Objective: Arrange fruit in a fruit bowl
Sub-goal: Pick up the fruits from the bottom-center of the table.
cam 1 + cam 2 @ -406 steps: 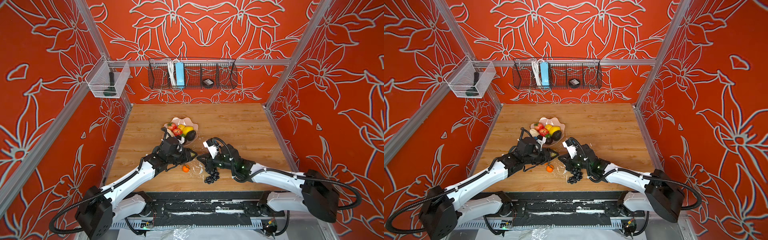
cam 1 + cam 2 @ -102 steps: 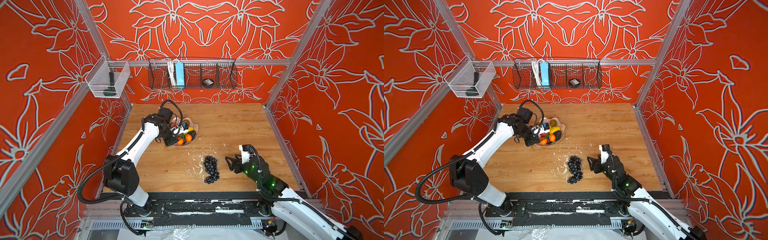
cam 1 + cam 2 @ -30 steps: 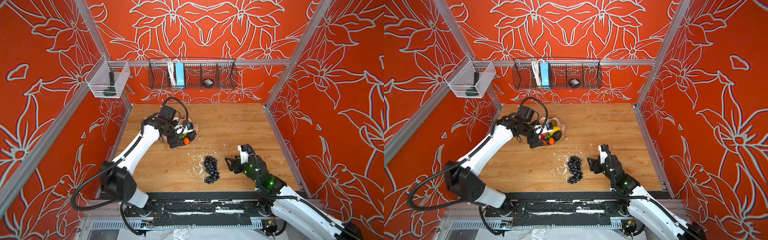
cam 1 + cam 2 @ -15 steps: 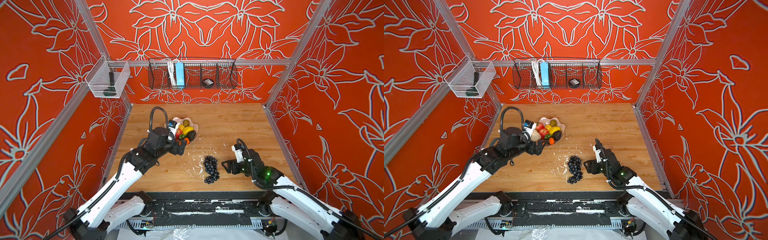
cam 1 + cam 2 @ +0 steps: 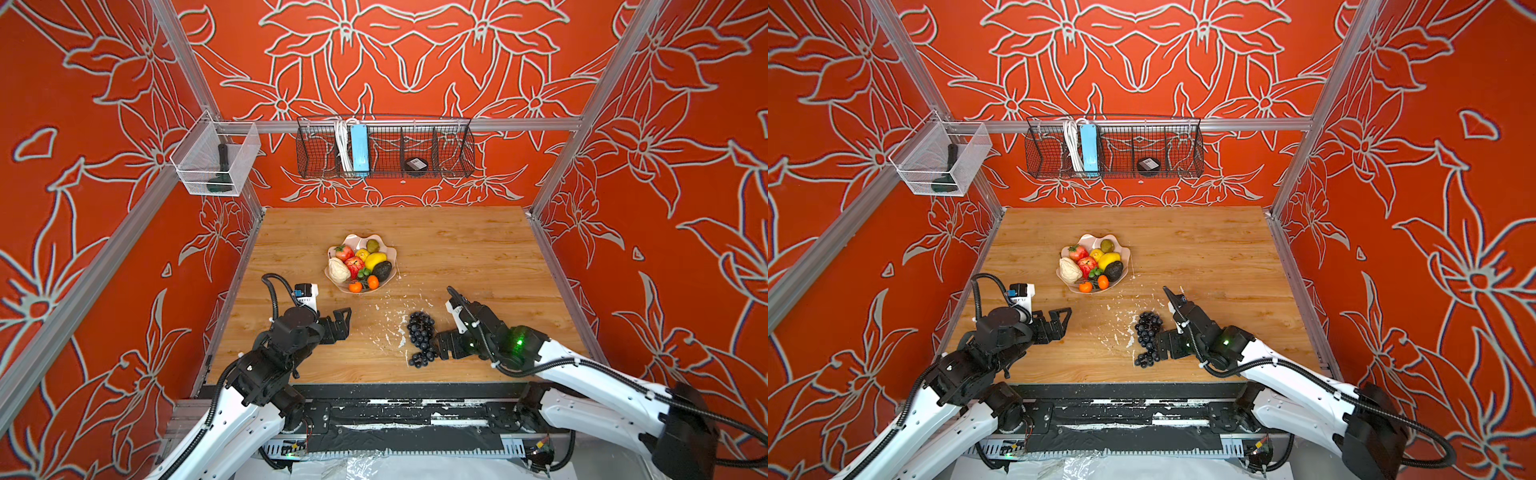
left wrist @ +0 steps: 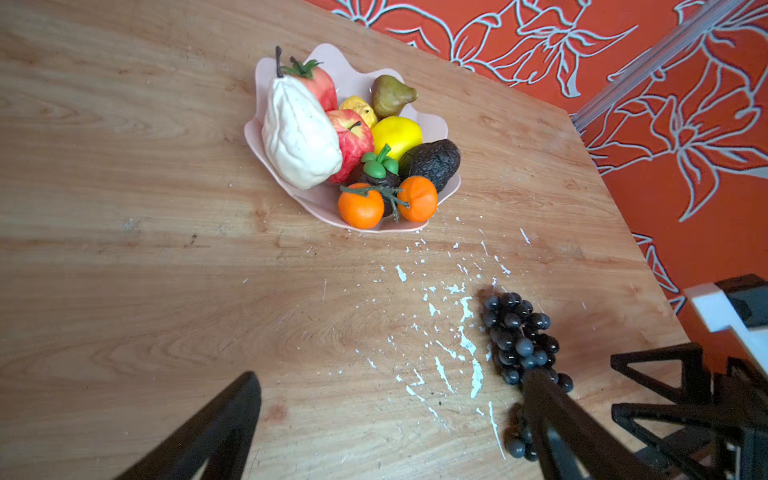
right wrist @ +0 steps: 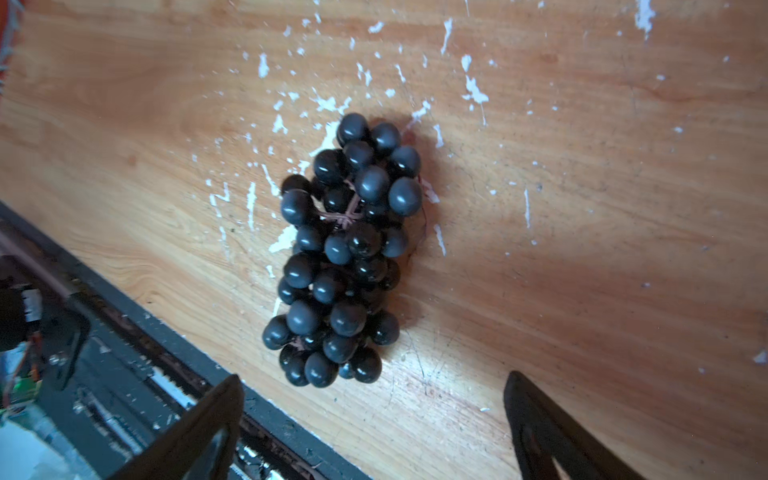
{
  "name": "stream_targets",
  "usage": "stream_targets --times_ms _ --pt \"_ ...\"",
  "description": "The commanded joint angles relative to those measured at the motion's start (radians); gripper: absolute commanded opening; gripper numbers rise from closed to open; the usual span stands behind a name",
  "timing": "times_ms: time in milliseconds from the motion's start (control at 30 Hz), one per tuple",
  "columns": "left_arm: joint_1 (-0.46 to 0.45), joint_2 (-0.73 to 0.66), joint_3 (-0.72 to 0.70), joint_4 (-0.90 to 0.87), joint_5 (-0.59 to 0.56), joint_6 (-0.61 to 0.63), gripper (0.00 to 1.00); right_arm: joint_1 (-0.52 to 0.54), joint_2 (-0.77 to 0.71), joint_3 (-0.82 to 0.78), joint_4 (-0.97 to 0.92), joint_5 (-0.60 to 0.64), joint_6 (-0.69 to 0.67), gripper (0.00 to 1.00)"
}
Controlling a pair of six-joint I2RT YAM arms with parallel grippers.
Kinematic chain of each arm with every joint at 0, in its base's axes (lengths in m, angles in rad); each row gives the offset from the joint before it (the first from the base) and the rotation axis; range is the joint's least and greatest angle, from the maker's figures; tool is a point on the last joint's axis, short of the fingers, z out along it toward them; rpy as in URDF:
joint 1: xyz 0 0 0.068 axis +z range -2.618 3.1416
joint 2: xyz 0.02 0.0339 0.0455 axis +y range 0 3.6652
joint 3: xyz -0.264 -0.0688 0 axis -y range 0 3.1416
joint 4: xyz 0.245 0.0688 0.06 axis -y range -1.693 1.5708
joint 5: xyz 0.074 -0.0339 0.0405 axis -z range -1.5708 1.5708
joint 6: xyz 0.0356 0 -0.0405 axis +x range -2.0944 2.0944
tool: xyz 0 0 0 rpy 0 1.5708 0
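Note:
The pale pink scalloped fruit bowl (image 5: 350,237) (image 5: 1087,238) (image 6: 435,121) stands mid-table. It holds fruit: a cream lumpy piece (image 6: 299,137), red pieces, a yellow lemon (image 6: 397,133), a dark avocado (image 6: 432,162), two small oranges (image 6: 360,205). A dark purple grape bunch (image 5: 420,338) (image 5: 1148,338) (image 7: 340,249) lies on the wood near the front edge. My right gripper (image 5: 439,347) (image 7: 374,378) stands open just right of the bunch, which lies ahead of its jaws. My left gripper (image 5: 343,326) (image 6: 390,376) hangs open and empty over bare wood at the front left.
White flecks (image 5: 390,328) mark the wood between bowl and grapes. A black wire basket (image 5: 384,145) hangs on the back wall and a clear bin (image 5: 216,160) on the left rail. A black rail (image 5: 374,390) runs along the table's front edge.
My left arm has drawn back from the bowl to the front left, gripper empty. My right gripper has come up close to the grape bunch and its jaws have spread wider.

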Motion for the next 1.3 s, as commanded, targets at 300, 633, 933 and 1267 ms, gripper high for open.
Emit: stream_targets --times_ms 300,633,933,1267 --pt "0.004 0.033 -0.138 0.133 -0.038 -0.060 0.98 0.086 0.220 0.110 0.063 0.052 0.072 0.98" --pt "0.003 0.007 -0.195 0.154 -0.055 -0.048 0.98 0.107 0.439 0.206 0.073 0.117 0.055 0.96" --pt "0.005 -0.008 -0.217 0.160 -0.055 -0.040 0.98 0.143 0.547 0.254 0.076 0.168 0.045 0.90" --pt "0.004 -0.005 -0.217 0.160 -0.056 -0.040 0.98 0.168 0.643 0.287 0.087 0.215 0.016 0.75"
